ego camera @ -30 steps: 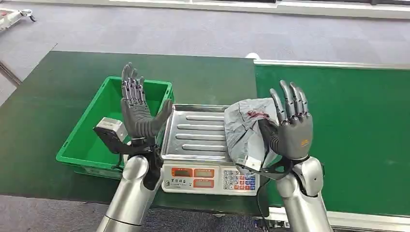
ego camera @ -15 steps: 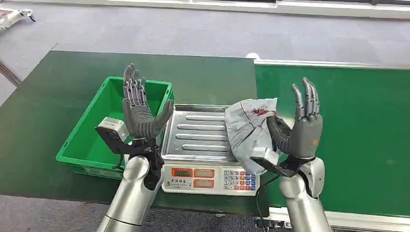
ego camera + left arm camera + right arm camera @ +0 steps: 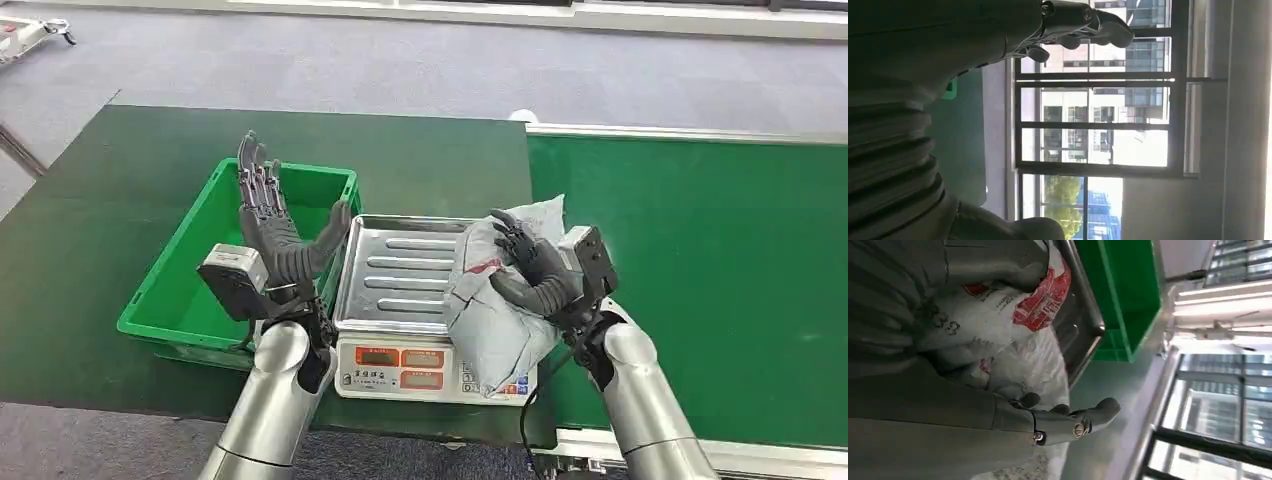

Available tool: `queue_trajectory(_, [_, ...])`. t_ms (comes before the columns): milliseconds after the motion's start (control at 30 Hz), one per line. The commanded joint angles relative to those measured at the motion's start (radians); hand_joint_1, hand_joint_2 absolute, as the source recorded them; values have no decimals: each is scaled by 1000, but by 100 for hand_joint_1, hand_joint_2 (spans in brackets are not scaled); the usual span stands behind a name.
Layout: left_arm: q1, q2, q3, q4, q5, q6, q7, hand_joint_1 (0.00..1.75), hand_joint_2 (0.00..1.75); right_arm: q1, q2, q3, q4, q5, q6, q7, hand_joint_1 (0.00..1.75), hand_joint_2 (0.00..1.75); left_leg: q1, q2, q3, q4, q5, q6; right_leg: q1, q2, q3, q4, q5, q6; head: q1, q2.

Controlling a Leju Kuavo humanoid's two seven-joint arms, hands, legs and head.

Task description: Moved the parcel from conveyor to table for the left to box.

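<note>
Right, parcel (image 3: 500,300) is a grey poly bag w/ red print, lying across the right edge of the scale tray (image 3: 400,270), part draped down over the scale (image 3: 420,372) keypad, leaning toward the conveyor (image 3: 720,280) side. My right hand (image 3: 535,270) is laid on top of it, fingers curled down over the bag and pressing into it; thumb looks tucked along the side. I'd call that a grasp, tho the right wrist view hides how firmly the fingers close, bag plastic bulging round them. Left hand (image 3: 280,225) is up over the green bin (image 3: 190,290), palm turned toward the tray, fingers straight and spread, holding nothing. To do this bit well, IMO: get the parcel seated flat on the tray, not hanging off the front, so the left can reach it w/o dragging it over the keypad. Bag is soft and slick, so I'd ease the right fingers off slowly and straight up, else it'll cling and slide back toward the belt. Left shld come in low from the bin side, across the tray.
</note>
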Motion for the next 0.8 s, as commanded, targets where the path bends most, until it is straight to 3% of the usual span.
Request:
queue_trajectory(33, [-32,29,-28,60,7,7,5,0,175,-126,26,56,329,-75,50,62,0,175,0,2,3,-1,0,0,0,1,2,-1,0,-1,0,0])
queue_trajectory(300, [-14,34,-31,39,9,9,5,0,175,-91,3,100,252,-72,58,-4,0,175,0,2,4,-1,0,0,1,1,3,-2,1,-1,0,0])
queue_trajectory(400, [-10,33,-34,32,8,-3,5,0,175,-64,-16,141,150,-48,85,-106,0,175,1,2,5,-3,1,0,1,0,4,-3,1,-1,0,0])
queue_trajectory(600, [-5,30,-37,22,11,-17,5,0,175,-37,-20,201,-68,58,-17,-240,0,175,0,4,3,-1,0,0,1,2,1,-1,1,-2,0,0])
queue_trajectory(767, [-6,29,-37,23,11,-19,5,0,175,-31,-23,209,-95,75,-31,-257,0,175,0,3,3,-1,0,0,0,1,2,-2,1,-2,0,0])
queue_trajectory(800, [-6,27,-35,19,12,-18,5,0,175,-22,-29,221,-149,137,-105,-307,0,175,1,3,4,-3,0,0,1,0,4,-3,1,-2,0,0])
